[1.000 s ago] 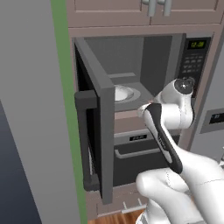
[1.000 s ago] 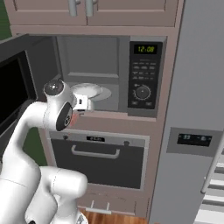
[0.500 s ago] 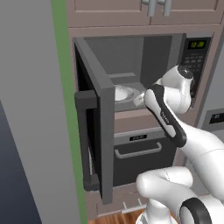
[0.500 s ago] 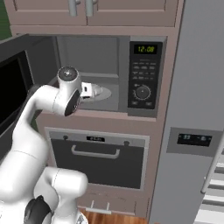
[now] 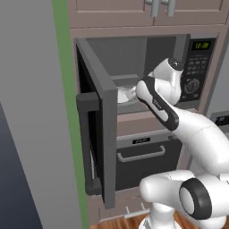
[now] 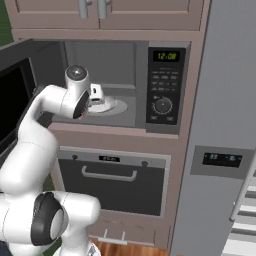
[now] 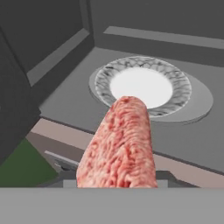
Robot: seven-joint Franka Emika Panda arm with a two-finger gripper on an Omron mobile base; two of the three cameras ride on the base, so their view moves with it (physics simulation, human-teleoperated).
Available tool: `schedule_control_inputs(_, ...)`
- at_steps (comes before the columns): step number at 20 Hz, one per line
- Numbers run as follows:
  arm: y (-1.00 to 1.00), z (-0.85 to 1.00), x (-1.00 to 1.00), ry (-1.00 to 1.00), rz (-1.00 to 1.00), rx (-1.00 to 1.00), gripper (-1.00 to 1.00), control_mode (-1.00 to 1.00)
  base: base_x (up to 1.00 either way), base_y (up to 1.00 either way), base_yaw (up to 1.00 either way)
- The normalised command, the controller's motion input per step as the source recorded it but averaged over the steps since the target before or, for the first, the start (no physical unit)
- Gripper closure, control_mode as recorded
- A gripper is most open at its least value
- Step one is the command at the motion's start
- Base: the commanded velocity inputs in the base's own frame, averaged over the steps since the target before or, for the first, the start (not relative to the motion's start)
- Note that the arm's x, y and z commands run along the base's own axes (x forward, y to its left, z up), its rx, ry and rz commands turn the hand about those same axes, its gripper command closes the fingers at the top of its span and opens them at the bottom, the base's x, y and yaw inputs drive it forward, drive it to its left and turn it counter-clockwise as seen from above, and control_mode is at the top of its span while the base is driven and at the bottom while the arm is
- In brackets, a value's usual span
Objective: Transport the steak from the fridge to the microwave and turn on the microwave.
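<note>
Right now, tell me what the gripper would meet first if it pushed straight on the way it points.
Probably the round plate on the microwave floor: the gripper, holding the steak, points at it through the open front, though depth is unclear.

- Left base view: from behind and left of the arm, looking forward and slightly down at the microwave (image 5: 147, 67), its open door (image 5: 96, 116) near in the foreground
- Right base view: from behind and right, facing the microwave (image 6: 125, 82) squarely, the fridge (image 6: 225, 125) alongside; both views share its cavity
- Hand view: close, looking into the cavity at the turntable plate (image 7: 144, 85)
</note>
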Motion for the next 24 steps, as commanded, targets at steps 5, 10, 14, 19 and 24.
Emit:
schedule_control_inputs(5, 0.11, -0.02, 0.56, 0.00, 0.01, 0.00, 1.00, -1.00, 0.00, 0.00, 0.00)
schedule_control_inputs(10, 0.09, -0.07, 0.49, 0.00, 0.04, 0.00, 1.00, -1.00, 0.00, 0.00, 0.00)
schedule_control_inputs(14, 0.07, -0.05, 0.47, 0.00, 0.05, 0.00, 1.00, -1.00, 0.00, 0.00, 0.00)
schedule_control_inputs(19, 0.07, -0.07, 0.45, 0.00, 0.10, 0.00, 1.00, -1.00, 0.00, 0.00, 0.00)
schedule_control_inputs(24, 0.10, -0.11, 0.49, 0.01, 0.08, -0.01, 1.00, -1.00, 0.00, 0.00, 0.00)
